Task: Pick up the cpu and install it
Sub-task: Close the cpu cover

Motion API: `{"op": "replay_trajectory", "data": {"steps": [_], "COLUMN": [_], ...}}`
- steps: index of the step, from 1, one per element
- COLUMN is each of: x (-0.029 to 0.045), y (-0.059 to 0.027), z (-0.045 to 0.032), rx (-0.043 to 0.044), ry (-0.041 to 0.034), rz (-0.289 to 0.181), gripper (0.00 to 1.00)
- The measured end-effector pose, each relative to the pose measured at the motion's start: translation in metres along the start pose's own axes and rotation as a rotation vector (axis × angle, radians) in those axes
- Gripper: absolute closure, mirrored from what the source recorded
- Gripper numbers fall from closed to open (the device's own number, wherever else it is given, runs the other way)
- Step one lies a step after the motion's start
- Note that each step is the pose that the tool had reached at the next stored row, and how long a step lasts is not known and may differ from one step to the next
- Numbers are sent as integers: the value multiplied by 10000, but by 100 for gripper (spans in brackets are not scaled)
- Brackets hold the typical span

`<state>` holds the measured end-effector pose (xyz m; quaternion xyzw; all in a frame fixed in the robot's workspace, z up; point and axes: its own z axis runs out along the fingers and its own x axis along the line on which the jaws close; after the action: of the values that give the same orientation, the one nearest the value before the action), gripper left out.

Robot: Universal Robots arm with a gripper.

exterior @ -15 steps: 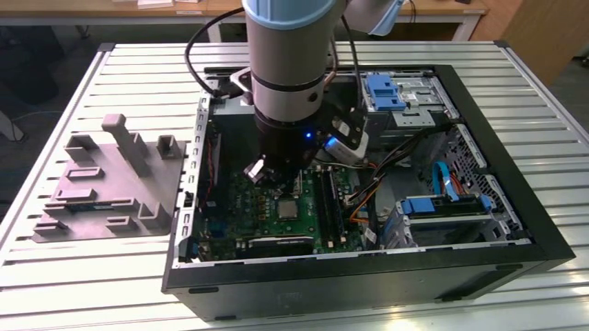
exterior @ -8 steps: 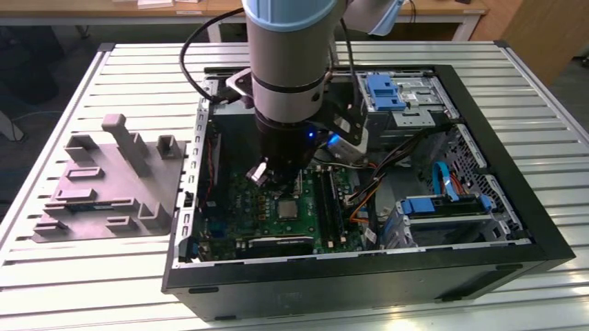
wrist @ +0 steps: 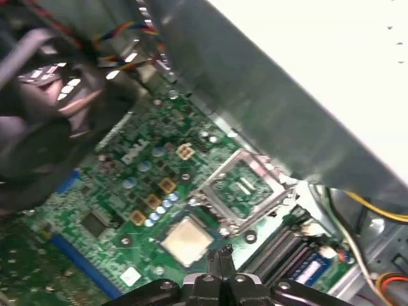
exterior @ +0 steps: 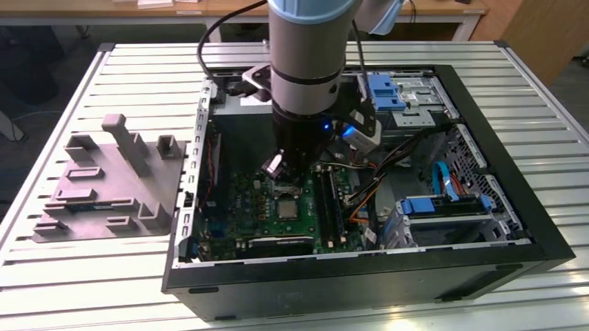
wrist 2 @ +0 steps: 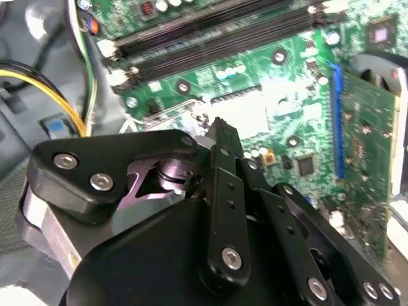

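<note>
Tray (exterior: 101, 189) well apart from gripper. Cpu (wrist: 186, 241) seated flat on motherboard (wrist: 121, 191), just beside gripper (wrist: 220, 260), released. Fingers together, holding nothing. Socket frame (wrist: 245, 188) open beyond cpu; clamping apparently left.

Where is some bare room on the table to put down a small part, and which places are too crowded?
Bare slats of the table lie beyond the grey fixture, and more at the exterior view's right of the computer case. Inside the case it is crowded: the gripper hangs low over the motherboard, with cables beside.
</note>
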<state>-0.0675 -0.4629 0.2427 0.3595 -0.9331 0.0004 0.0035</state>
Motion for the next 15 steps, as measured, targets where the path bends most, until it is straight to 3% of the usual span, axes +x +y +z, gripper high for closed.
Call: {"op": "replay_trajectory", "data": {"steps": [4,9,15], "x": [-67,-68,-98], "y": [7,6,-20], "z": [2,13,16], "rx": [-22,-80,-807], "ry": [-18,-73,-793], "rz": [-73,-851,-1016], "gripper": [89,89,89]}}
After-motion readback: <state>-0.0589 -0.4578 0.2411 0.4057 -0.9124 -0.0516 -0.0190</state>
